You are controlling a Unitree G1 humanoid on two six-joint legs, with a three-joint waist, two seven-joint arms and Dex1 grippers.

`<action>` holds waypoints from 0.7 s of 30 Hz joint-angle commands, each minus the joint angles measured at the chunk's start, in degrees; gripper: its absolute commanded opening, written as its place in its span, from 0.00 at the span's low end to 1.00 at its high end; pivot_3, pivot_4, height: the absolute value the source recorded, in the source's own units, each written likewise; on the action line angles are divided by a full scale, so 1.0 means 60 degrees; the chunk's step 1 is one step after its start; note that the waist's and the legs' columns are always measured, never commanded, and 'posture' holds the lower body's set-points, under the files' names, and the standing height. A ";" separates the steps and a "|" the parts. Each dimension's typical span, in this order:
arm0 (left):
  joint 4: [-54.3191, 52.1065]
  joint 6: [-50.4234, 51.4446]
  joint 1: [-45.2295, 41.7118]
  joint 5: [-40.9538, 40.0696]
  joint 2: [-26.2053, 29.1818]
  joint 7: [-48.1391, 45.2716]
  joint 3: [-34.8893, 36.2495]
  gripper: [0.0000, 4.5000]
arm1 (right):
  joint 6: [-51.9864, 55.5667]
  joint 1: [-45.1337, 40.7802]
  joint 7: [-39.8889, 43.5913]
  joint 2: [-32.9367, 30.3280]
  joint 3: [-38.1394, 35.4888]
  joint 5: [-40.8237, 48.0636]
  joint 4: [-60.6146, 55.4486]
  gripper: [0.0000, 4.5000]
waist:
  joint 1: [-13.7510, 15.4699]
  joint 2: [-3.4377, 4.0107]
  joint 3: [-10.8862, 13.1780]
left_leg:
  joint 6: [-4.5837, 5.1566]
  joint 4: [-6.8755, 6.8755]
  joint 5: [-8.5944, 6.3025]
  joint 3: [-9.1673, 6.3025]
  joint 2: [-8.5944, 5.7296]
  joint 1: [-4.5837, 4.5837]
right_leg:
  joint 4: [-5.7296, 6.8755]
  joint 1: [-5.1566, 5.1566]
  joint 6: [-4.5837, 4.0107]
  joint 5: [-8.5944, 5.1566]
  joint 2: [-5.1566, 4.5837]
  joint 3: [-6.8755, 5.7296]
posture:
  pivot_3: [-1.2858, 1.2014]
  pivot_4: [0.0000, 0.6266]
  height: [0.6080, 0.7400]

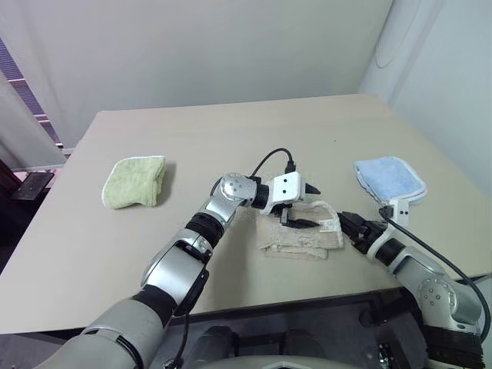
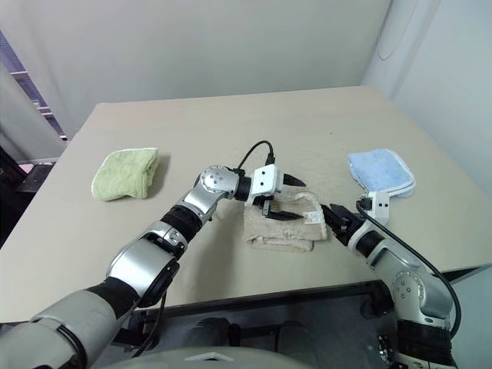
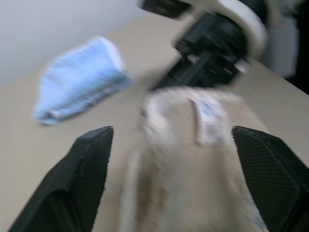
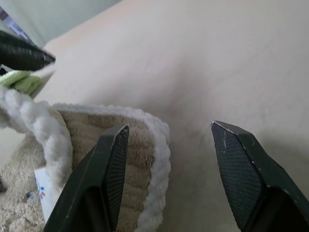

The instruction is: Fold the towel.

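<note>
While the beige towel [image 1: 301, 228] lies folded into a small bundle near the front edge of the worktop [image 1: 246, 138], the left gripper [image 1: 306, 206] hovers right over it, fingers spread wide with the cloth between them and nothing pinched. Just beside the towel's right edge sits the right gripper [image 1: 348, 223], fingers parted, one over the white corded edging, holding nothing. Well apart, a light-green towel [image 1: 136, 181] rests far left and a light-blue towel [image 1: 390, 177] far right.

Beige towel [image 1: 301, 231] with white corded edging, folded into a compact bundle, near the table's front edge
</note>
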 commanded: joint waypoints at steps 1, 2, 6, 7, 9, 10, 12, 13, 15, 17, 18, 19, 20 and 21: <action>-0.0299 0.0053 -0.0088 -0.0317 -0.0002 0.0256 0.0500 0.89 | -0.0668 -0.0400 -0.0258 -0.0033 -0.0341 -0.0271 -0.0073 0.63 | -0.0026 0.0000 0.0000 | 0.0000 0.0000 0.0000 0.0001 0.0000 0.0001 | 0.0001 0.0000 0.0001 0.0000 0.0000 0.0000 | 0.52 0.00 1.00; -0.0357 0.0204 -0.0107 -0.0396 0.0038 0.0295 0.0617 0.89 | -0.0804 -0.0431 -0.0374 -0.0176 -0.0256 -0.0558 -0.0203 0.63 | -0.0028 0.0001 0.0000 | 0.0000 0.0001 0.0000 0.0003 0.0000 0.0003 | 0.0004 0.0000 0.0001 0.0001 0.0001 0.0002 | 0.52 0.00 1.00; -0.0795 0.0670 -0.0074 -0.0828 0.0271 0.0147 0.1102 0.89 | -0.0758 -0.0759 -0.0412 -0.0625 -0.0342 -0.0526 -0.1085 0.63 | -0.0027 0.0002 -0.0001 | 0.0000 0.0001 0.0000 0.0002 0.0001 0.0008 | 0.0019 -0.0001 0.0002 0.0000 0.0002 0.0002 | 0.52 0.00 1.00; -0.0959 0.0877 -0.0061 -0.1012 0.0331 0.0090 0.1253 0.89 | -0.0604 -0.0928 -0.0489 -0.0672 -0.0474 -0.0303 -0.1247 0.63 | -0.0035 0.0002 -0.0001 | 0.0000 0.0002 0.0000 0.0002 0.0003 0.0011 | 0.0020 -0.0001 0.0002 0.0000 0.0005 0.0002 | 0.52 0.00 1.00; -0.1295 0.1402 -0.0090 -0.1400 0.0478 0.0080 0.1640 0.89 | -0.0377 -0.1161 -0.0366 -0.0807 -0.0598 0.0127 -0.1670 0.59 | -0.0014 0.0002 0.0000 | 0.0000 0.0002 0.0000 0.0002 0.0003 0.0011 | 0.0023 -0.0003 0.0001 0.0000 0.0006 0.0006 | 0.52 0.00 1.00; -0.1492 0.1752 -0.0108 -0.1640 0.0581 0.0010 0.1841 0.89 | -0.0263 -0.1184 -0.0161 -0.0864 -0.0609 0.0451 -0.1958 0.54 | -0.0009 0.0002 0.0000 | 0.0000 0.0004 0.0000 0.0000 0.0003 0.0011 | 0.0023 -0.0001 0.0001 0.0000 0.0006 0.0004 | 0.52 0.00 1.00; -0.1862 0.2428 -0.0103 -0.2026 0.0800 -0.0160 0.2141 0.89 | -0.0092 -0.1157 0.0191 -0.1014 -0.0488 0.0928 -0.2475 0.43 | -0.0005 -0.0003 0.0000 | 0.0000 0.0004 0.0000 -0.0004 0.0004 0.0010 | 0.0022 0.0000 0.0002 0.0000 0.0006 0.0002 | 0.52 0.00 1.00; -0.2196 0.2752 0.0026 -0.2247 0.0974 -0.0561 0.2175 0.89 | 0.0001 -0.1192 0.0260 -0.1054 -0.0420 0.1098 -0.2605 0.34 | -0.0009 -0.0004 -0.0001 | 0.0000 0.0003 0.0000 -0.0011 0.0005 0.0009 | 0.0021 0.0000 0.0003 -0.0001 0.0007 -0.0004 | 0.52 0.00 1.00; -0.2796 0.3270 0.0299 -0.2598 0.1252 -0.1087 0.2213 0.85 | 0.0153 -0.1267 0.0409 -0.1141 -0.0289 0.1309 -0.2674 0.17 | -0.0018 -0.0003 -0.0001 | 0.0000 0.0000 0.0000 -0.0011 0.0005 0.0010 | 0.0020 -0.0001 0.0004 -0.0001 0.0007 -0.0004 | 0.52 0.00 1.00; -0.3450 0.4140 0.0614 -0.3056 0.1510 -0.1581 0.2259 0.76 | 0.0210 -0.1279 0.0742 -0.1254 -0.0038 0.1305 -0.2455 0.02 | -0.0018 -0.0002 -0.0002 | 0.0000 0.0001 0.0000 -0.0008 0.0003 0.0010 | 0.0016 0.0000 0.0001 0.0000 0.0006 -0.0001 | 0.52 0.00 1.00; -0.3684 0.4426 0.0758 -0.3169 0.1623 -0.1716 0.2254 0.70 | 0.0245 -0.1279 0.0932 -0.1317 0.0122 0.1256 -0.2316 0.00 | -0.0020 -0.0001 -0.0002 | 0.0000 0.0002 0.0000 -0.0007 0.0003 0.0010 | 0.0017 0.0000 -0.0001 0.0001 0.0005 0.0003 | 0.52 0.00 1.00; -0.3941 0.4670 0.0941 -0.3239 0.1774 -0.1940 0.2182 0.62 | 0.0230 -0.1281 0.1143 -0.1360 0.0293 0.1188 -0.2165 0.00 | -0.0019 -0.0002 -0.0002 | 0.0000 0.0003 0.0000 -0.0006 0.0003 0.0011 | 0.0017 0.0002 -0.0003 0.0002 0.0005 0.0003 | 0.52 0.00 1.00; -0.4078 0.4730 0.1079 -0.3203 0.1861 -0.1973 0.2132 0.52 | 0.0201 -0.1320 0.1280 -0.1357 0.0418 0.1125 -0.1983 0.00 | -0.0019 -0.0001 -0.0002 | 0.0000 0.0005 0.0000 -0.0006 0.0004 0.0013 | 0.0018 0.0003 -0.0007 0.0003 0.0006 0.0003 | 0.52 0.00 1.00; -0.4167 0.4873 0.1190 -0.3211 0.1921 -0.1994 0.2106 0.46 | 0.0195 -0.1406 0.1359 -0.1319 0.0526 0.1070 -0.1742 0.00 | -0.0019 -0.0001 -0.0002 | -0.0001 0.0006 0.0000 -0.0006 0.0004 0.0015 | 0.0019 0.0004 -0.0011 0.0004 0.0006 0.0003 | 0.52 0.00 1.00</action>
